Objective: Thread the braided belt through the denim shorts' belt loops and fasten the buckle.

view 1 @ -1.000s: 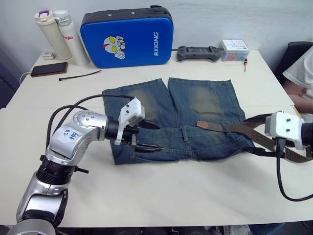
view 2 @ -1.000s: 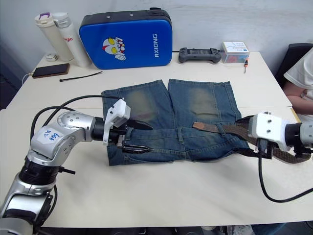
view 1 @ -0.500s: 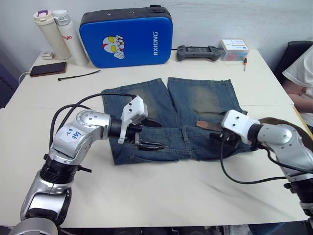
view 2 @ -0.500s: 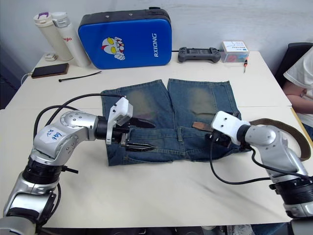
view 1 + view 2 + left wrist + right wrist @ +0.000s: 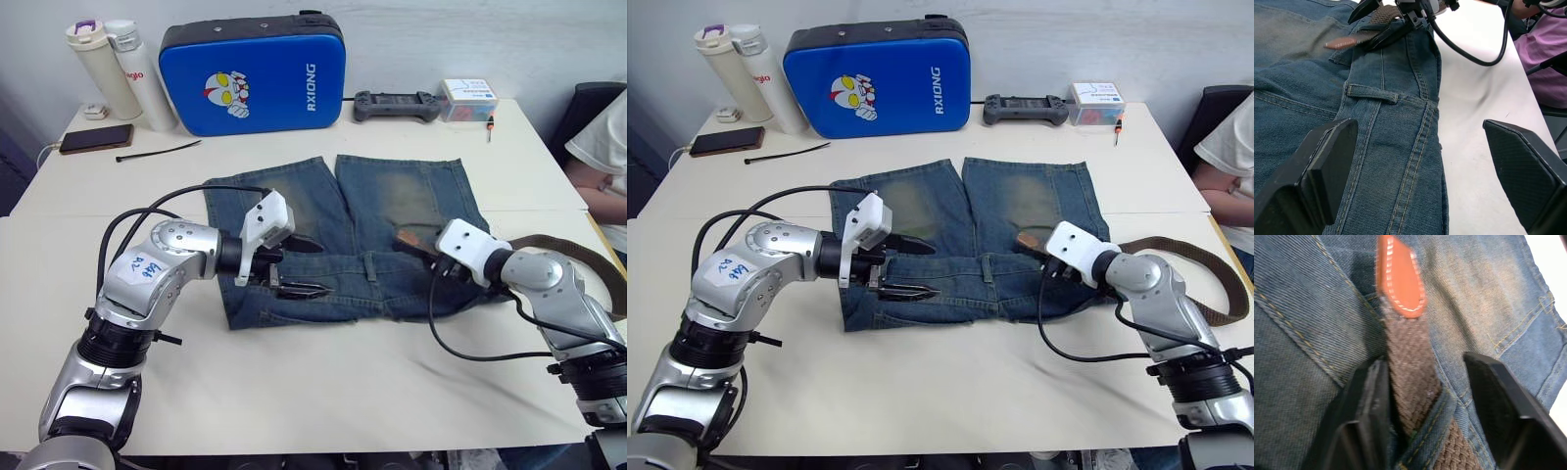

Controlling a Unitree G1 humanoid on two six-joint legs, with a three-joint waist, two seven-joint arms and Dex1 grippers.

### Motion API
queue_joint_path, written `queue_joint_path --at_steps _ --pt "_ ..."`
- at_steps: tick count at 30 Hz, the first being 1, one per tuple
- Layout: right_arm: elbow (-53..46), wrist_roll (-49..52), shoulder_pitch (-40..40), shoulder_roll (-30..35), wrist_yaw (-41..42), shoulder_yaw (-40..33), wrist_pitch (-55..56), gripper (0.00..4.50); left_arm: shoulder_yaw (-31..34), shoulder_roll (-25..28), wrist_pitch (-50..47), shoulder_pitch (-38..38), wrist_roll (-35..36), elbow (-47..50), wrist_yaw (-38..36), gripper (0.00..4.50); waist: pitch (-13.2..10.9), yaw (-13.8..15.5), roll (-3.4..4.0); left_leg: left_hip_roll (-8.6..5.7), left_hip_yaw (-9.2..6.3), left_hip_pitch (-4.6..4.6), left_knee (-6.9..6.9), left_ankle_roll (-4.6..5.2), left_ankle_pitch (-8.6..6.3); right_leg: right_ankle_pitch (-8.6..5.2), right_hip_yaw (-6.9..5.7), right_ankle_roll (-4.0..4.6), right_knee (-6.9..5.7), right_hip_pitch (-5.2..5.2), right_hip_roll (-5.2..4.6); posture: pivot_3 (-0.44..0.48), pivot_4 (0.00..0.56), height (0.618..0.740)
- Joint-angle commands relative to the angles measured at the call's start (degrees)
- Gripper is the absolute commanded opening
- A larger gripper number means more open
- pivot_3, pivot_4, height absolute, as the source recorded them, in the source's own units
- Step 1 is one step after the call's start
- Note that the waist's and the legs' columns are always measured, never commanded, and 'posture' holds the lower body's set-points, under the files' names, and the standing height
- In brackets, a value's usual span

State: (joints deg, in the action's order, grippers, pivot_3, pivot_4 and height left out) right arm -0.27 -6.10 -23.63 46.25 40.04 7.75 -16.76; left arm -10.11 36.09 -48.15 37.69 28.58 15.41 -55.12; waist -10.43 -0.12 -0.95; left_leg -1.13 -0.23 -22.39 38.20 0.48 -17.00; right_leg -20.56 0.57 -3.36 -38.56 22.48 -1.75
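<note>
Now braided belt (image 5: 1413, 382) between right pincer (image 5: 1427, 406) fingers (tan tip ahead)

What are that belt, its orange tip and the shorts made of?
The braided belt looks like woven brown fabric webbing, going by its plaited texture. Its tip seems tan leather or imitation, smooth with pale stitching. The denim shorts are faded blue denim with visible twill weave.

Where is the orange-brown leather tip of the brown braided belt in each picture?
Left eye view: leather tip on the blue denim shorts, before the right gripper.
Right eye view: same spot.
Left wrist view: far end, ahead of a belt loop.
Right wrist view: beyond the fingers.
Shared landmark: the shorts' waistband.
</note>
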Motion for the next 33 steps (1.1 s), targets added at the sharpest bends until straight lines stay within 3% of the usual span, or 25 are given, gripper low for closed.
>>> queue_joint_path --at_steps 1,3,6,7,13,21,29,33 --pt "-0.09 -2.05 0.13 -0.21 -0.03 0.71 -0.84 2.51 1.04 0.28 0.24 0.5 0.79 2.06 -0.05 4.5 0.0 0.0 0.0 0.0 0.0 0.0 0.0 0.0 0.0 0.0 0.0 0.0 0.0 0.0 0.0 0.0 0.15 0.74" --pt "-0.24 -2.03 -0.05 -0.34 -0.18 0.29 -0.28 1.98 1.02 0.34 0.31 0.55 0.73 2.01 -0.03 4.5 0.0 0.0 0.0 0.0 0.0 0.0 0.0 0.0 0.0 0.0 0.0 0.0 0.0 0.0 0.0 0.0 0.15 0.74" --pt "-1.62 -1.47 0.22 0.13 0.3 -0.73 2.3 0.39 1.02 0.4 0.39 0.55 0.69 1.97 -0.06 4.5 0.0 0.0 0.0 0.0 0.01 -0.01 0.0 0.0 0.0 0.0 0.0 0.0 0.0 0.01 0.0 0.0 0.15 0.74" --pt "-2.5 -1.3 0.68 0.46 0.49 -1.18 3.15 0.04 1.0 0.41 0.44 0.56 0.68 1.96 -0.11 4.5 0.0 0.0 0.0 0.0 0.0 -0.01 0.0 0.0 0.0 0.0 0.0 0.0 0.0 0.01 0.0 0.0 0.15 0.74" --pt "-6.9 0.07 7.45 3.05 2.62 -3.06 18.74 0.04 0.65 0.33 0.78 0.91 0.52 1.4 -0.46 4.5 0.0 0.02 0.0 0.0 0.0 -0.02 -0.04 0.0 0.0 0.0 -0.01 0.0 0.02 0.01 0.01 0.0 0.15 0.74" --pt "-2.56 -1.0 11.64 -1.59 -4.27 -5.49 37.69 0.04 0.18 -0.03 1.19 1.41 0.31 0.64 -0.92 4.5 0.0 -0.3 0.0 0.03 0.06 0.04 -0.04 -0.01 0.01 0.0 0.05 0.0 0.0 0.0 0.08 0.0 0.15 0.74" --pt "-3.38 -4.99 6.48 -9.98 -6.46 0.6 39.71 0.04 0.06 -0.29 1.01 1.64 0.22 0.72 -0.86 4.5 0.0 -0.35 0.0 0.04 0.07 0.06 -0.03 -0.04 0.02 0.0 0.08 0.0 -0.08 0.02 0.08 0.0 0.15 0.74" --pt "-1.64 -6.74 7.62 -9.12 -6.25 0.93 41.18 0.04 0.12 -0.37 0.73 1.55 0.37 1.07 -0.74 4.5 0.0 -0.12 0.0 0.03 0.06 0.04 -0.03 -0.04 0.02 0.0 0.07 0.0 -0.07 0.02 0.07 0.0 0.15 0.74"
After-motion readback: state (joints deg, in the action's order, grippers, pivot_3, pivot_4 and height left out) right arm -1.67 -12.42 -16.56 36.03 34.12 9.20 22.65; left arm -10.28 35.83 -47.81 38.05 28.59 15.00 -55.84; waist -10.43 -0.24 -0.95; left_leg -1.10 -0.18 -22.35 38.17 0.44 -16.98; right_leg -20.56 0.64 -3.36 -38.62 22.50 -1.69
